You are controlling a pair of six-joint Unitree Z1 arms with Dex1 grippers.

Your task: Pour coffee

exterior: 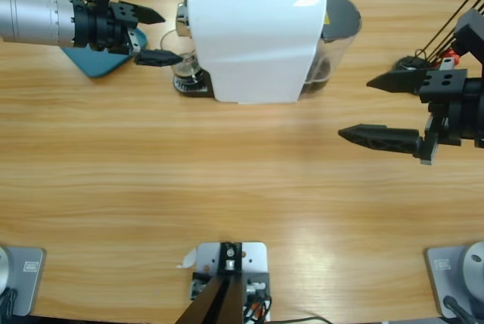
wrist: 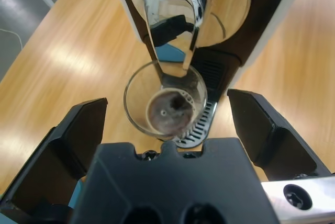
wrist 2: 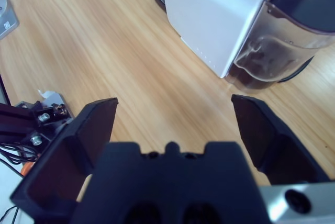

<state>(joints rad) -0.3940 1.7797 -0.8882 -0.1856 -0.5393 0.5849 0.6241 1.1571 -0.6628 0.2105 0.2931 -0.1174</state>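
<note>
Left gripper (exterior: 155, 36) of mine is spread wide and grips nothing; its jaws stand on either side of the approach to the clear tumbler (wrist: 165, 101) without touching it. That tumbler stands upright on the drip grille (wrist: 196, 127) of the white coffee machine (exterior: 257, 36), directly under the chrome spout (wrist: 175, 20). Coffee (wrist: 167, 113) lies dark brown in the tumbler's bottom, a small amount. Right gripper (exterior: 378, 108) is likewise spread wide and empty, hovering over bare wooden table (exterior: 227, 180), well apart from the machine. A blue-green object (exterior: 94, 63) lies partly hidden under my left arm.
</note>
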